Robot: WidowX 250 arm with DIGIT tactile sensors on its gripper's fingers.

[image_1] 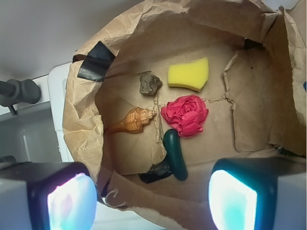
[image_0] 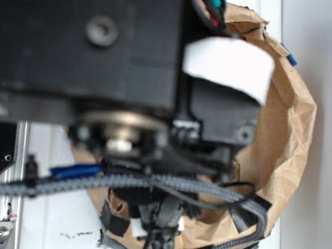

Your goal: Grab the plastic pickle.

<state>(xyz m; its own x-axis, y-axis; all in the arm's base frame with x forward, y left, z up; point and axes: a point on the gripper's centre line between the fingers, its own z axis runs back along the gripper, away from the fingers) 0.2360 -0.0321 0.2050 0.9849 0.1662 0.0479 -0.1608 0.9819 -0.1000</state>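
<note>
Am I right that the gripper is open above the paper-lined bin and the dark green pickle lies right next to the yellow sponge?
Not quite. The wrist view shows the plastic pickle below the pink crumpled cloth, which lies between it and the yellow sponge at the far side. The rest holds: the gripper is open above the paper-lined bin.

No readable text, label, brand, number or sign shows in either the exterior or wrist view.
</note>
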